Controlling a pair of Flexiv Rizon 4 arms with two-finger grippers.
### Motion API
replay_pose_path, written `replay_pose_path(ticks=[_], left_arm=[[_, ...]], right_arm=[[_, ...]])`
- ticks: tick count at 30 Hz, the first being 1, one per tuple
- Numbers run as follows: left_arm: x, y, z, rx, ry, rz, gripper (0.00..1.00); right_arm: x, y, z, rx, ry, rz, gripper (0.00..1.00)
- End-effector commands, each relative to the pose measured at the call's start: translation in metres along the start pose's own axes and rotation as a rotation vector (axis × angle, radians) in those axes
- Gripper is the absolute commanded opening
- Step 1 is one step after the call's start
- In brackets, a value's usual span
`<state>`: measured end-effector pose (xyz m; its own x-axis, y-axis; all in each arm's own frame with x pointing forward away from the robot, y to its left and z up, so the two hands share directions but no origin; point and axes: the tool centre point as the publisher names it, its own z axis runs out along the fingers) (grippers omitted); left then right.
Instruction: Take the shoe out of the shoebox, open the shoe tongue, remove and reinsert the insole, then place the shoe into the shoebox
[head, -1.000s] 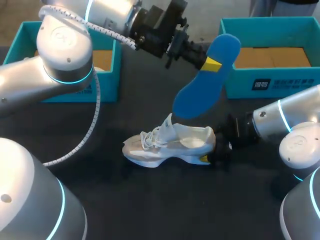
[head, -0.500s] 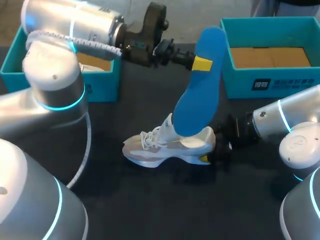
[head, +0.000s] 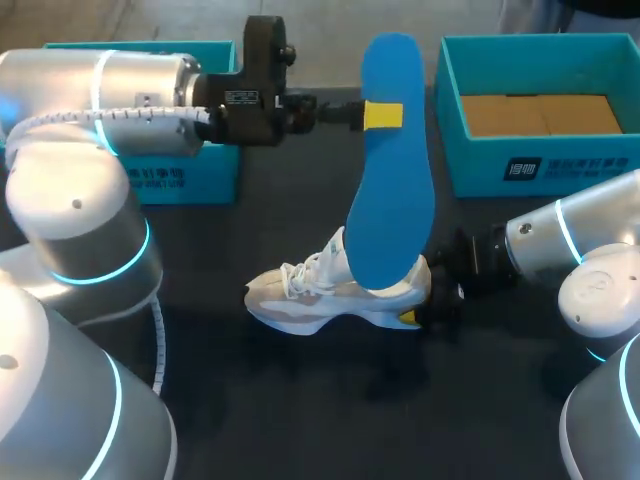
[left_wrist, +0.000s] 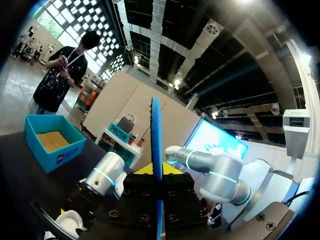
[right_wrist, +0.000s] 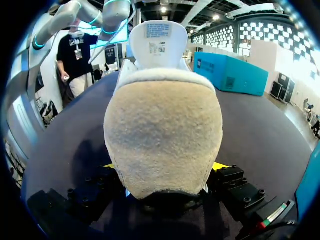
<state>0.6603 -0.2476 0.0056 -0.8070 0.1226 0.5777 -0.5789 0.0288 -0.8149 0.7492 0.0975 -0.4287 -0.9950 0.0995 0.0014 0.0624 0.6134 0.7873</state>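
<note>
Okay, your left gripper (head: 383, 115) pinches the insole (head: 392, 200) only near its top, so its low end can buckle against the shoe (head: 320, 290) your right gripper (head: 422, 308) clamps by the heel.

we find just the table (head: 300, 400), a flat top in dark, matte black that fills most of the head view. its far edge runs as a straight line across the back. in the right wrist view the same dark surface stretches away, with a faint sheen where the light falls on it.
</note>
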Motion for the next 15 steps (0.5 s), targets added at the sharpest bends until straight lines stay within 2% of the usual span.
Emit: replay_pose_path(ticks=[1, 9, 15], left_arm=[[0.008, -0.006, -0.008, 0.024, -0.003, 0.001, 0.0], [0.025, -0.023, -0.011, 0.021, 0.029, -0.021, 0.0], [0.047, -0.035, -0.011, 0.106, 0.058, -0.098, 0.0]], right_arm=[[0.001, -0.002, 0.005, 0.005, -0.001, 0.0, 0.0], [0.001, -0.002, 0.005, 0.005, -0.001, 0.0, 0.0], [0.001, -0.002, 0.005, 0.005, -0.001, 0.0, 0.0]])
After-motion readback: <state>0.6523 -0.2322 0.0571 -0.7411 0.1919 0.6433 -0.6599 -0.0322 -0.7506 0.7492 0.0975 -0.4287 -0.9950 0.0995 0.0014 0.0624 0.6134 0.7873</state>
